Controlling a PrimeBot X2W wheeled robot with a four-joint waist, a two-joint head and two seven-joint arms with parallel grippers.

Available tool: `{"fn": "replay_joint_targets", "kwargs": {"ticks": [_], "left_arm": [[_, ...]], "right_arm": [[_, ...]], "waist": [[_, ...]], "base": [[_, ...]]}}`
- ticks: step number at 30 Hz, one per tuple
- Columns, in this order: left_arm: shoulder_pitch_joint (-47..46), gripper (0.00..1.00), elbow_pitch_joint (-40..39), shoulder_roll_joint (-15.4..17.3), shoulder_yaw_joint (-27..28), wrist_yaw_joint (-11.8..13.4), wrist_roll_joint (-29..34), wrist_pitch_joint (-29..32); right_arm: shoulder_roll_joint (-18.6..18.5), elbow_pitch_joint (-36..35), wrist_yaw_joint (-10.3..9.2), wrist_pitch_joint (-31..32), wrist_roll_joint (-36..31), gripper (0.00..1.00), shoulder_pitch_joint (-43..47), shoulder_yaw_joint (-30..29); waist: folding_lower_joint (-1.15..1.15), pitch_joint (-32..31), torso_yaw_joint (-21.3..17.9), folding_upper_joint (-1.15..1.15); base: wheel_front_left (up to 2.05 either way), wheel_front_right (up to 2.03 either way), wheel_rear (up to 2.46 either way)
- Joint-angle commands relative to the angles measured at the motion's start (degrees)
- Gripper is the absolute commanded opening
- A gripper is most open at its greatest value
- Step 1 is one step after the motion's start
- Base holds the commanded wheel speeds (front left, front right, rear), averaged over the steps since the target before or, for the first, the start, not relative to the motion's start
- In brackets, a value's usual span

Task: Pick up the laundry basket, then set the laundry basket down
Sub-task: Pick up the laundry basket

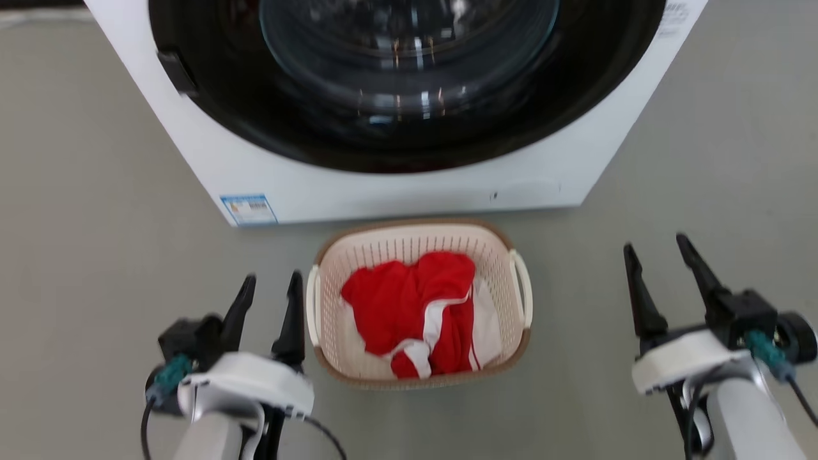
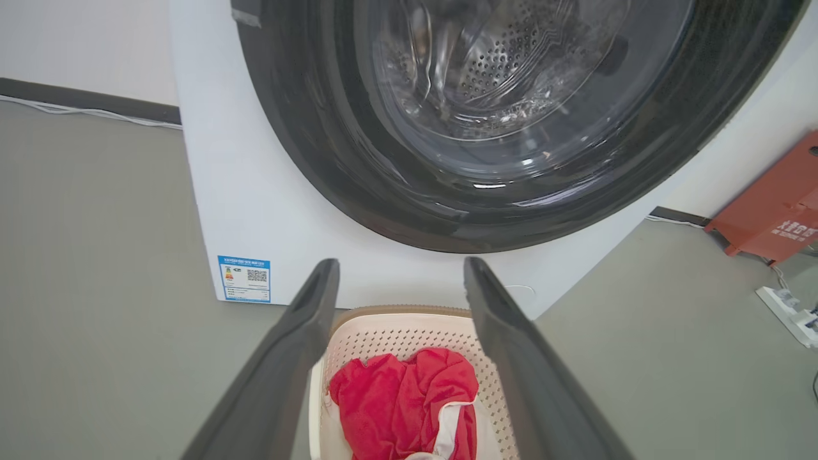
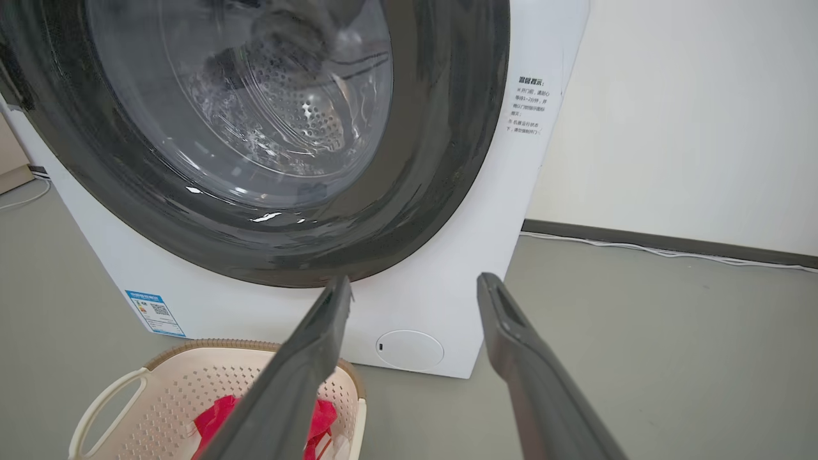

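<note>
Laundry basket (image 1: 396,249): cream, perforated, with a brown rim band and a white handle on each side. It is sitting upright on the grey floor (image 1: 96,223), directly in front of the washing machine (image 1: 383,191) and close to its base, between the two arms. Neither claw is gripping it.

Contents: a red garment (image 1: 409,300) with white trim is lying crumpled in the middle. It is resting over a white cloth (image 1: 489,326) that is showing toward the basket's right side.

Left gripper (image 1: 273,276): its fingers are standing spread apart and holding nothing. The inner finger is hovering just beside the basket's left handle (image 1: 313,306); whether it is touching cannot be told. In the left wrist view the basket's far end and the red garment are showing between the two fingers.

Right gripper (image 1: 656,243): its fingers are likewise standing wide apart and empty. It is hanging over bare floor, well apart from the basket's right handle (image 1: 524,287).

Washing machine: white front-loader, its dark-ringed glass door (image 1: 409,128) facing the robot. A blue label (image 1: 249,209) is sitting at the lower left corner of its front.
</note>
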Motion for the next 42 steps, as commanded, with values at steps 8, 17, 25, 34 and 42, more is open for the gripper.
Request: {"fn": "replay_joint_targets", "kwargs": {"ticks": [8,17,25,34,42], "left_arm": [[-11.4,1.0,6.9,0.6,-2.2,0.7,-1.1,-0.5],[-21.7,1.0,18.0,0.6,-5.8,1.4,-4.7,-0.5],[-29.2,1.0,24.1,0.6,-7.9,2.1,-7.7,-0.5],[-33.3,1.0,25.7,0.6,-9.2,3.1,-9.3,-0.5],[-35.5,1.0,26.6,0.6,-9.0,2.8,-9.2,-0.5]], "right_arm": [[-0.3,6.4,0.35,-0.7,0.4,1.0,-10.2,2.2],[-0.6,16.7,0.35,-0.7,1.0,1.0,-18.7,3.9],[-0.3,23.3,0.35,-0.7,2.2,1.0,-25.4,4.7],[0.0,23.8,0.35,-0.7,2.4,1.0,-27.5,5.3],[-0.4,23.3,0.35,-0.7,3.0,1.0,-29.0,6.0]], "waist": [[0.0,12.8,0.4,0.0],[0.0,21.8,1.2,0.0],[0.0,29.2,2.5,0.0],[0.0,33.4,3.5,0.0],[0.0,37.4,3.7,0.0]], "base": [[0.0,0.0,0.0],[0.0,0.0,0.0],[0.0,0.0,0.0],[0.0,0.0,0.0],[0.0,0.0,0.0]]}}
